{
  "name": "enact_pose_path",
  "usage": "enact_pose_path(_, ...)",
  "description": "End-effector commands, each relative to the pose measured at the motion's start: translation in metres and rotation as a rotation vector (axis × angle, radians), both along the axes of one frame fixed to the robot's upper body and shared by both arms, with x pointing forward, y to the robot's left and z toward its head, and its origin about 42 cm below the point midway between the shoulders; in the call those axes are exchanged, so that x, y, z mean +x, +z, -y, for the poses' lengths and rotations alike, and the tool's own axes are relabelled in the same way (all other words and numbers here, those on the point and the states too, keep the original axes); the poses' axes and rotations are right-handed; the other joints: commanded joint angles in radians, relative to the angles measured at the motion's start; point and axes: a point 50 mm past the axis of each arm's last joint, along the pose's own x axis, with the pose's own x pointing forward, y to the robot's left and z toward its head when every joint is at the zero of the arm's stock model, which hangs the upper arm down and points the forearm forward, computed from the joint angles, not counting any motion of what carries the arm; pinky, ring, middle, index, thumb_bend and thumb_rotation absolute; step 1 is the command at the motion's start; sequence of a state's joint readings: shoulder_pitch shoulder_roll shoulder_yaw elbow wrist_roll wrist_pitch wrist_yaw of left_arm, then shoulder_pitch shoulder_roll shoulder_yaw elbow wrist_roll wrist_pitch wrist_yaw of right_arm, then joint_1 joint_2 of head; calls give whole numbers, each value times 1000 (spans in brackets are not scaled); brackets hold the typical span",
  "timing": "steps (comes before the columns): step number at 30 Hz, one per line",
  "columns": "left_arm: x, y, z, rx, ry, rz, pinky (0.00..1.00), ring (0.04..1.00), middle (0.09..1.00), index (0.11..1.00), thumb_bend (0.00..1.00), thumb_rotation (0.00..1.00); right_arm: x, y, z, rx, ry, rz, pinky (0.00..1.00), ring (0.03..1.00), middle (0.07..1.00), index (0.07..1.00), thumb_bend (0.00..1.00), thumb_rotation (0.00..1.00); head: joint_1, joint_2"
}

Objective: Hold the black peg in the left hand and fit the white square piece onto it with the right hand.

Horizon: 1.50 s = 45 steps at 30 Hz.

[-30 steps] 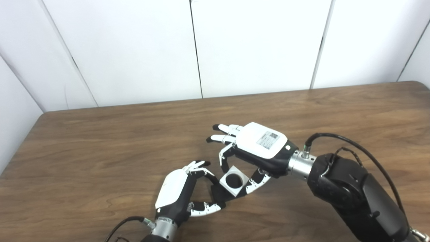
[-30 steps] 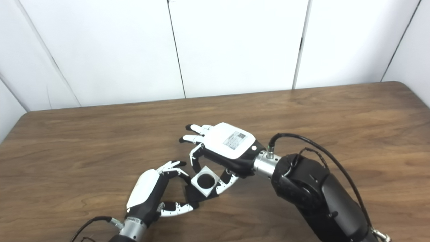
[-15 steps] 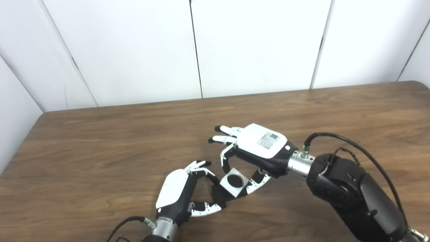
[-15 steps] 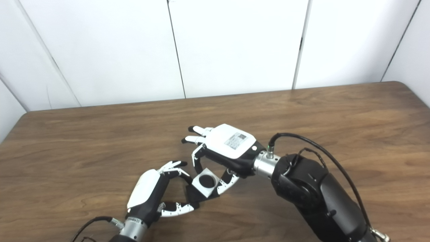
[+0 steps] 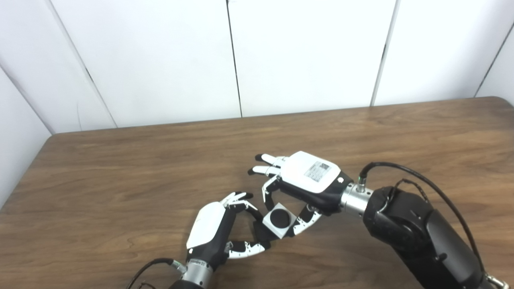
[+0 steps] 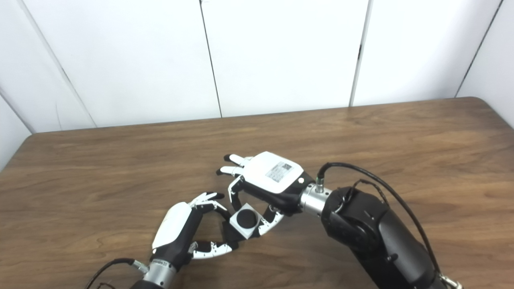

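Just below frame centre, the left hand [image 5: 213,233] pinches the black peg [image 5: 261,237] while the right hand [image 5: 299,192] clasps the white square piece [image 5: 279,218] seated over it, and a tilt in that light pinch could jam the hole against the peg.

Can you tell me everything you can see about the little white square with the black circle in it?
The white square piece is a small blocky cube, plastic-looking, with a round opening on top that looks filled with black. It sits tilted, one corner pointing toward the camera, above the wooden table. The right hand pinches its sides, and it presses against the black peg held by the left hand.
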<state>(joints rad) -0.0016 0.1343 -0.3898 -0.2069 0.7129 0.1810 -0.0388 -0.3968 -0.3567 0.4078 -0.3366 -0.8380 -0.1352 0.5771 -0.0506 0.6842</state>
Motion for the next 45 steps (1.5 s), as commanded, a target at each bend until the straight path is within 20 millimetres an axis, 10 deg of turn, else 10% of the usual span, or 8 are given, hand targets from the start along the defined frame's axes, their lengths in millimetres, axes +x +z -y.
enact_pose_path(1, -4, -13, 5, 36, -25, -68, 903, 923, 862, 492, 504, 78, -1, 18, -7, 10, 40, 82, 879, 993, 923, 492, 524, 144, 1, 2)
enact_pose_path(16, -5, -12, 5, 32, -26, -57, 872, 913, 856, 492, 504, 79, 2, 6, -4, -37, -21, 24, 853, 975, 913, 495, 524, 151, 4, 7)
enact_pose_path(17, -5, -12, 5, 32, -26, -59, 871, 913, 855, 492, 504, 78, 2, 6, -4, -39, -25, 20, 846, 971, 909, 588, 739, 200, 4, 7)
enact_pose_path(20, -5, -13, 5, 37, -25, -62, 867, 910, 853, 492, 504, 79, 2, 5, -3, -41, -32, 10, 843, 971, 909, 653, 897, 249, 5, 6)
enact_pose_path(36, -3, -13, 5, 23, -20, -100, 851, 911, 850, 496, 507, 95, 5, 5, 4, -6, -69, -37, 870, 983, 910, 662, 930, 287, 10, 1)
enact_pose_path(39, -3, -12, 4, 21, -20, -102, 844, 904, 844, 593, 658, 358, 7, 5, 7, 27, -83, -55, 873, 979, 910, 683, 933, 278, 13, -2)
enact_pose_path(45, -2, -9, 0, 20, -9, -82, 822, 883, 834, 643, 724, 476, 10, 1, 19, 87, -123, -89, 854, 969, 911, 720, 932, 304, 18, -6)
